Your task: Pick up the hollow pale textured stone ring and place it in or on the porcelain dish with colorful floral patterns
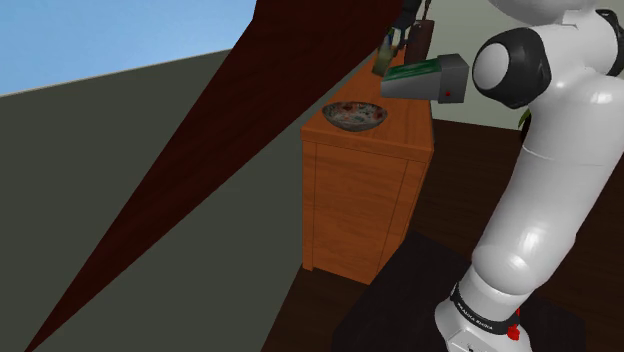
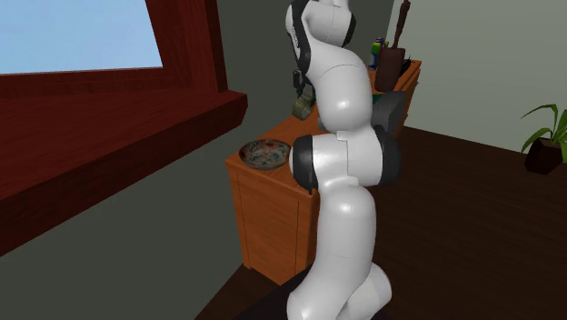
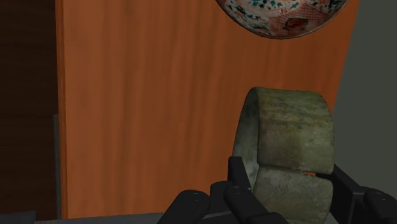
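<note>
The pale, mossy stone ring (image 3: 289, 133) stands on edge between my two black fingers (image 3: 236, 170), which clasp it from both sides; my gripper (image 3: 289, 184) is shut on it. Beyond the ring lies the floral porcelain dish (image 3: 280, 16), a short way off on the wooden cabinet top (image 3: 159, 114). From the shoulder view the dish (image 1: 355, 117) sits near the cabinet's front end, and the ring (image 1: 384, 64) shows farther back, partly behind my arm. In the second exterior view the ring (image 2: 299, 108) peeks out beside the arm, past the dish (image 2: 264, 155). Whether the ring touches the wood I cannot tell.
A dark brown block (image 2: 391, 65) and a small bottle (image 2: 377, 45) stand at the cabinet's far end. A dark red window frame (image 2: 109, 118) runs along the wall beside the cabinet. A potted plant (image 2: 545, 145) sits on the floor far off.
</note>
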`<state>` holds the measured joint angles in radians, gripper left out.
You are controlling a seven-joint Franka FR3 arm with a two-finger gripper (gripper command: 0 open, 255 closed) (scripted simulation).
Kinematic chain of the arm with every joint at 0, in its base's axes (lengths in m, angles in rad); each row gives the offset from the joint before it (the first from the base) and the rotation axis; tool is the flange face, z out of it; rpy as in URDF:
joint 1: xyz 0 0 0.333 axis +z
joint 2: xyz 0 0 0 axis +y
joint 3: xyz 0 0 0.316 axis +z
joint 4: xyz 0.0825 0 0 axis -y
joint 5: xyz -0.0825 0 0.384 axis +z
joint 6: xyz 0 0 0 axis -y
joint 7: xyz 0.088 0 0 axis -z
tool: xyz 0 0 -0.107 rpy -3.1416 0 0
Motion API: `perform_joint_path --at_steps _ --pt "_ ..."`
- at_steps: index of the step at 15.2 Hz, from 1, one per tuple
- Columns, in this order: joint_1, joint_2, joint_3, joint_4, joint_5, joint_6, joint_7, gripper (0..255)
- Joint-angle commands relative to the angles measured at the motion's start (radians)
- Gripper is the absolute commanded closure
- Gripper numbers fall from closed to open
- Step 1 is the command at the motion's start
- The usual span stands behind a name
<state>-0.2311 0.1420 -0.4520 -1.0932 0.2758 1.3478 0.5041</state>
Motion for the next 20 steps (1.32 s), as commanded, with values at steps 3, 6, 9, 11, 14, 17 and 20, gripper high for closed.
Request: perform_joint_path --at_steps 3,6,9,11,14,17,20 --pt "0.038 -0.048 0.019 -0.019 -0.029 -0.014 0.05 255" --pt "0.1 -0.142 0.061 -0.116 -0.085 0.012 0.128 255" --pt "0.145 -0.219 0.11 -0.188 -0.127 0.026 0.209 255" --pt "0.169 -0.262 0.146 -0.225 -0.148 0.031 0.263 255" --pt "0.2 -0.315 0.2 -0.267 -0.17 0.032 0.343 255" --pt "0.226 -0.354 0.251 -0.294 -0.184 0.03 0.418 255" --pt "0.225 -0.387 0.257 -0.375 -0.191 0.079 0.417 255"
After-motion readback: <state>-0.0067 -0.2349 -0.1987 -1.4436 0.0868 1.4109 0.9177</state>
